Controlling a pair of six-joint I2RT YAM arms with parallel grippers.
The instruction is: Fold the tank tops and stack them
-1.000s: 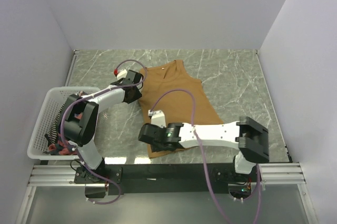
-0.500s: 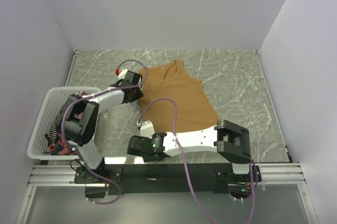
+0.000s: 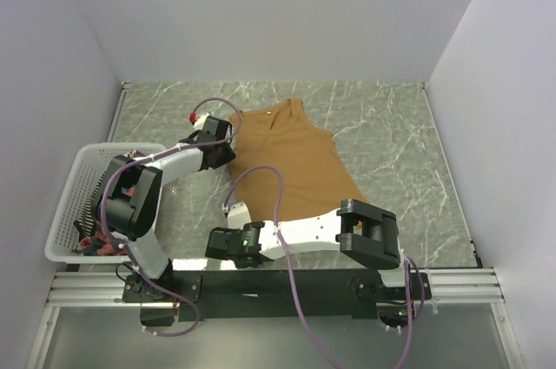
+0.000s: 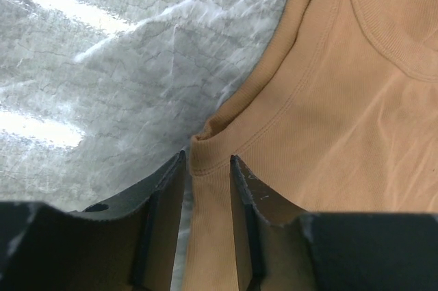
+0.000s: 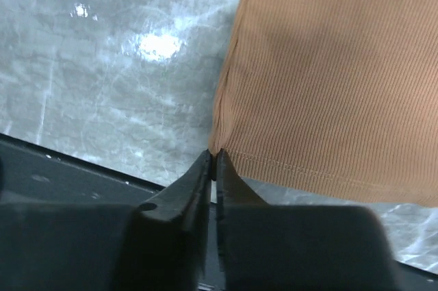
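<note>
tan tank top (image 3: 291, 156) flat mid-frame on the marble bench (image 3: 391, 126), left gripper (image 4: 207, 168) at its upper-left armhole, jaws spread astride the edge, right gripper (image 5: 213, 157) at the lower-left hem corner, jaws pinching it, white mesh basket (image 3: 74, 182) far left

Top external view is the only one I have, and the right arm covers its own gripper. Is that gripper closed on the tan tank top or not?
Observer: Yes. In the right wrist view the right gripper is closed on the left hem corner of the tan tank top, at the very tips only.
Operator: Does the left gripper hold cloth too?
Observer: Not yet. The left gripper stands open; the armhole's lower corner lies between the jaws, unpinched.
Operator: Is the hem flat near the right gripper?
Observer: Yes, it lies flat on the marble table, stitch line showing, no fold.
</note>
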